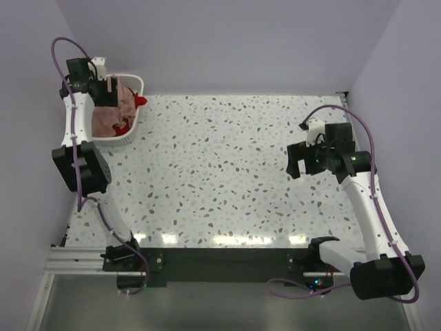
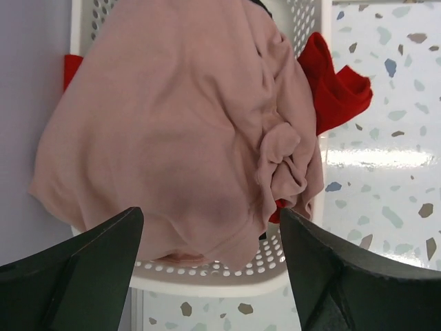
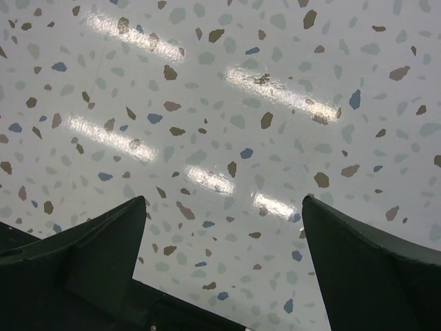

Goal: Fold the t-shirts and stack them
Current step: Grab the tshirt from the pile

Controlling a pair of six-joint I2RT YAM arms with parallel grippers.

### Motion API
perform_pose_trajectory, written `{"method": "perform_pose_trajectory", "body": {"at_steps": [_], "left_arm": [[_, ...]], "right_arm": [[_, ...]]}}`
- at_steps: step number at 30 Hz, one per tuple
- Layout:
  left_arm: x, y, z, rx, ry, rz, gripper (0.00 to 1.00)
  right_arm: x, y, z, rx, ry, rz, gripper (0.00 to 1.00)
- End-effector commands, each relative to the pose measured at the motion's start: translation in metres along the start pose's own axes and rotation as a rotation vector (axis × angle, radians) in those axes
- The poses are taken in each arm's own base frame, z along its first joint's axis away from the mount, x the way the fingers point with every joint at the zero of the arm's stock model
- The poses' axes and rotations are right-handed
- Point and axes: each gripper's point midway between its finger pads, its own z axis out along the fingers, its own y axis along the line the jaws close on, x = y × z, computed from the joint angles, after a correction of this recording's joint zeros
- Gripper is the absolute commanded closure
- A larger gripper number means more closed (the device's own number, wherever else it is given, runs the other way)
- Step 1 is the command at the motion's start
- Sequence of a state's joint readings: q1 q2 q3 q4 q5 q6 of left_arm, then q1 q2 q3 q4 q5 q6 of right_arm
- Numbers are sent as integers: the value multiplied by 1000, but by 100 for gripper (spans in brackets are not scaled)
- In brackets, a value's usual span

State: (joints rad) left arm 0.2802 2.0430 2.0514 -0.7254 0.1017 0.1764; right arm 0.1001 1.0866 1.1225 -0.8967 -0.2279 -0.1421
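A dusty salmon-pink t-shirt [image 1: 110, 116] lies crumpled on top in the white basket at the far left; in the left wrist view it [image 2: 172, 124] fills most of the frame. A bright red t-shirt [image 1: 140, 101] hangs over the basket's right rim, also seen in the left wrist view [image 2: 334, 83]. The black t-shirt is hidden. My left gripper [image 1: 105, 95] is open just above the pink shirt, its jaws [image 2: 210, 221] apart and empty. My right gripper [image 1: 298, 160] is open and empty over bare table at the right [image 3: 224, 200].
The white perforated plastic basket [image 1: 131, 136] stands in the far left corner against the wall; its near rim [image 2: 207, 276] shows below the pink shirt. The speckled terrazzo table [image 1: 227, 158] spreads between the arms. Walls close the left, back and right sides.
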Motion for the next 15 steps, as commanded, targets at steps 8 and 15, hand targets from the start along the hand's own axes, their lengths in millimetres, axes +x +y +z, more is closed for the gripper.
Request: {"method": "perform_pose_trajectory", "body": {"at_steps": [8, 15], "left_arm": [[32, 6, 33, -42, 72, -20, 18], [41, 4, 50, -32, 84, -40, 28]], "right_arm": [[-10, 0, 2, -11, -28, 18, 1], [-12, 0, 4, -14, -14, 27, 1]]}}
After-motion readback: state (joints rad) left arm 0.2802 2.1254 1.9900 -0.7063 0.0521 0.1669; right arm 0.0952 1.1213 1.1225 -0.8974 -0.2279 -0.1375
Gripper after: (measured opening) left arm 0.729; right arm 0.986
